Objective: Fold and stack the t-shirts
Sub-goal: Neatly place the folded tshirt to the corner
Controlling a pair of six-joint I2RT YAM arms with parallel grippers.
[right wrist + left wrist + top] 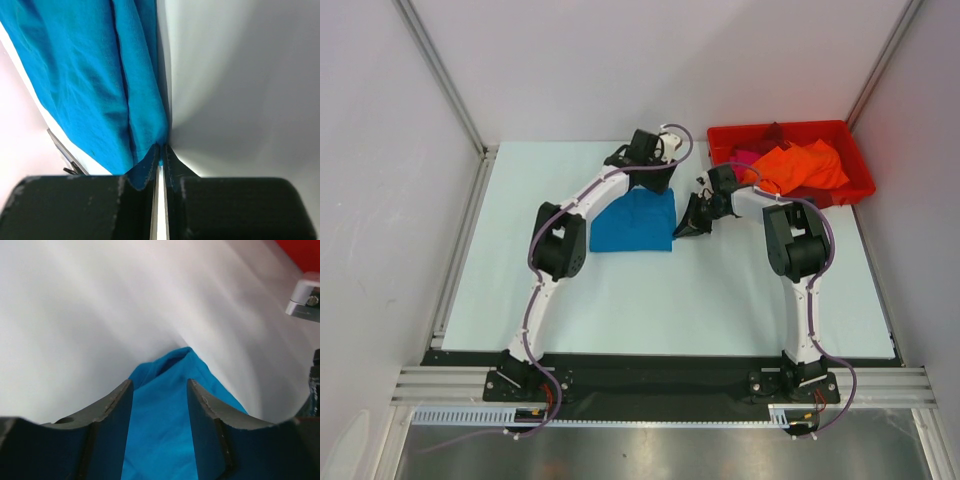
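On table [670, 300], teal t-shirt [635, 225] (soft square).

A red plastic bin [790, 127] sits at the far right corner of the pale table [670, 300].

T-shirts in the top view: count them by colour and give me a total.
Teal-blue t-shirt: 1
Orange t-shirt: 1
Magenta-pink t-shirt: 1
Total: 3 clearly visible; the red bin may hide more.
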